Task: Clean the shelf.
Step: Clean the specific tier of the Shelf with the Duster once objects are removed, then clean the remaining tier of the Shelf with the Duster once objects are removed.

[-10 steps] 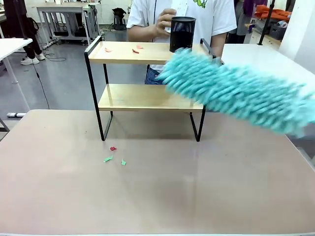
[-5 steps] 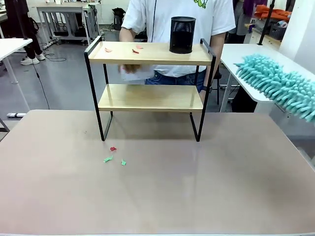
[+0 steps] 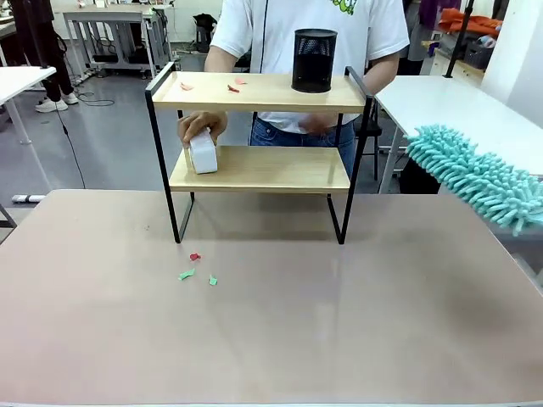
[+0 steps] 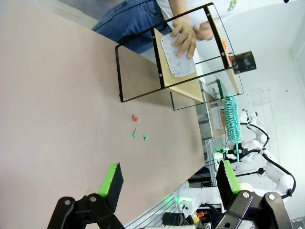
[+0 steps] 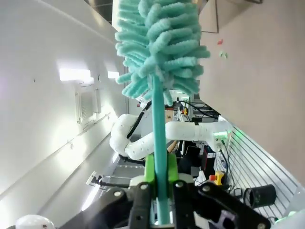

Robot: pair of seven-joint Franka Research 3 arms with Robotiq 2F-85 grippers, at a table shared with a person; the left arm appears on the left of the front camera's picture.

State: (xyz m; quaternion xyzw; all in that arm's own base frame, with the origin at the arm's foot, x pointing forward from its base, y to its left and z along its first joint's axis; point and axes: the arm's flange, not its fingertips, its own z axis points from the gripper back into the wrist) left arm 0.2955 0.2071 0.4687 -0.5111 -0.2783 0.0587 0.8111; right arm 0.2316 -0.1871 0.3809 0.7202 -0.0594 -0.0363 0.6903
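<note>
Shelf (image 3: 254,91) standing close to the far edge of the table (image 3: 356,331), a little left of its middle, all four legs on the table. The right pincer (image 5: 161,179) is clamped on the thin handle of a teal duster (image 3: 479,178), whose fluffy head hangs beyond the right edge, toward the far right corner and well apart from the shelf. The left pincer (image 4: 169,176) is spread wide and empty over the table, also well apart from the shelf. A person at the far edge holds a hand (image 3: 199,127) on a white box (image 3: 203,153) at the left end of the lower board. A black mesh cup (image 3: 314,59) stands toward the right end of the top board, with paper scraps (image 3: 233,86) toward its left end. Fallen scraps (image 3: 197,267) lie on the table just in front of the left front leg. Likely hazards: a sweep entering from the right meets the cup first and could tip it or push it off the board. A pass along the lower board could strike the hand or the box. A heavy stroke could slide the light frame toward the far edge. Open room: the strip between the shelf and the right edge, and most of the near half of the table, lie bare for the approach.
</note>
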